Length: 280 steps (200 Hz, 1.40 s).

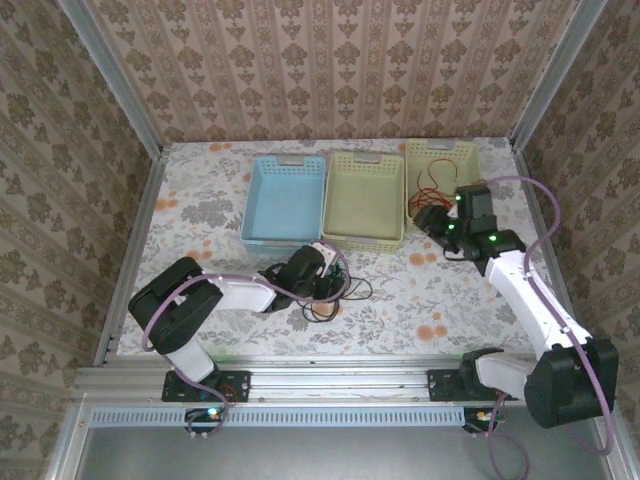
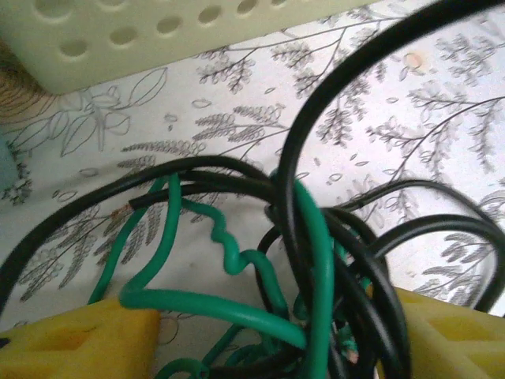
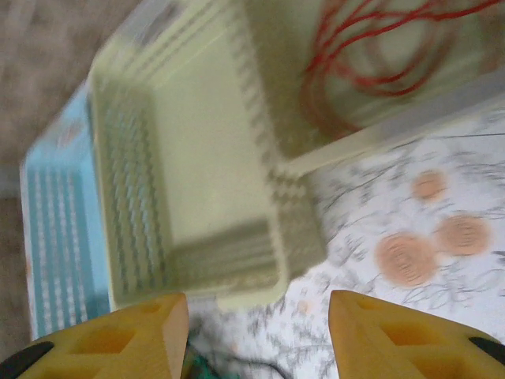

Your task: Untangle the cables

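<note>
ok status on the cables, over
Left gripper open, astride green cable and black cable, knotted together. Right gripper open, empty, by the middle basket. Red cable apart in the right basket. Nothing blocking.

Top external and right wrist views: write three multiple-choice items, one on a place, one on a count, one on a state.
1. Where does the thin red cable lie? A) on the tablecloth B) over the left arm C) inside the rightmost pale yellow perforated plastic basket
2. How many perforated baskets stand in the row? A) two B) three C) four
3. How do the right arm's yellow fingers stand? A) apart, nothing between them B) shut on a cable C) shut on a basket rim
Key: 1 C, its red loops lie within that basket's walls. 2 B, a light blue basket, a middle pale green basket and the yellow one. 3 A, bare gap between them.
</note>
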Available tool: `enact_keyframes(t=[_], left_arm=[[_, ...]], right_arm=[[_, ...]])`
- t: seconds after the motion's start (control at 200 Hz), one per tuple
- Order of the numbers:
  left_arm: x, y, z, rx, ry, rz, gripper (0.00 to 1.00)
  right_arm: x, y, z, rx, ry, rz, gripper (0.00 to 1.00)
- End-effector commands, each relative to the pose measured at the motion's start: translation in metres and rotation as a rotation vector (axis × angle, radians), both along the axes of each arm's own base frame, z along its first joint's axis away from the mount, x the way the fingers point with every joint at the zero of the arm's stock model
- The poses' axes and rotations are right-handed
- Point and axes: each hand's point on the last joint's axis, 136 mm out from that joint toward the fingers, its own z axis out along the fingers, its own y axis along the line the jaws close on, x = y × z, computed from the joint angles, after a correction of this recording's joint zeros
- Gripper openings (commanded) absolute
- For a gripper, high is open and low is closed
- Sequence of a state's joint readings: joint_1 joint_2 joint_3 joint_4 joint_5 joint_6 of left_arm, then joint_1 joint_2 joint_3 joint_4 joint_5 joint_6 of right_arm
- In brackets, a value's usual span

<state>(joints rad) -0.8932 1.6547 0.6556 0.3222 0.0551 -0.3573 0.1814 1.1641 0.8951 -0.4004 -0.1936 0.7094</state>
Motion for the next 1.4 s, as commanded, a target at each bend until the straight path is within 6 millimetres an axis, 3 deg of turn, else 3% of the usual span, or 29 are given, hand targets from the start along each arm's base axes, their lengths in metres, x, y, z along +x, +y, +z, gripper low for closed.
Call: enact_keyframes(t=[0.0, 0.11, 0.245, 0.425, 0.655, 0.795, 1.245, 1.395], left_arm=[[-0.012, -0.028, 0.007, -0.084, 0.05, -0.149, 0.7], [-0.013, -0.047, 0.014, -0.119, 0.072, -0.215, 0.74], [-0.004, -0.052, 0.042, -0.22, 0.031, -0.195, 0.8], [0.002, -0.024, 0.066, -0.332, 0.024, -0.089, 0.86], [-0.008, 0.019, 0.057, -0.222, 0.004, 0.001, 0.88], [-0.009, 0.031, 0.057, -0.183, -0.017, 0.027, 0.87], [-0.009, -0.003, 0.054, -0.19, 0.008, -0.055, 0.84], [-0.009, -0.012, 0.048, -0.185, 0.021, -0.077, 0.84]], right_arm=[[-0.02, 0.052, -0.017, -0.067, 0.006, 0.323, 0.51], [-0.029, 0.088, -0.03, 0.009, 0.054, 0.471, 0.49], [-0.028, 0.095, -0.043, 0.045, 0.08, 0.478, 0.47], [-0.032, 0.095, -0.052, 0.019, 0.126, 0.514, 0.47], [-0.05, 0.118, -0.068, 0.037, 0.214, 0.664, 0.46], [-0.055, 0.129, -0.076, 0.028, 0.252, 0.723, 0.44], [-0.061, 0.141, -0.109, -0.016, 0.408, 0.806, 0.4], [-0.063, 0.144, -0.11, -0.013, 0.413, 0.823, 0.22]])
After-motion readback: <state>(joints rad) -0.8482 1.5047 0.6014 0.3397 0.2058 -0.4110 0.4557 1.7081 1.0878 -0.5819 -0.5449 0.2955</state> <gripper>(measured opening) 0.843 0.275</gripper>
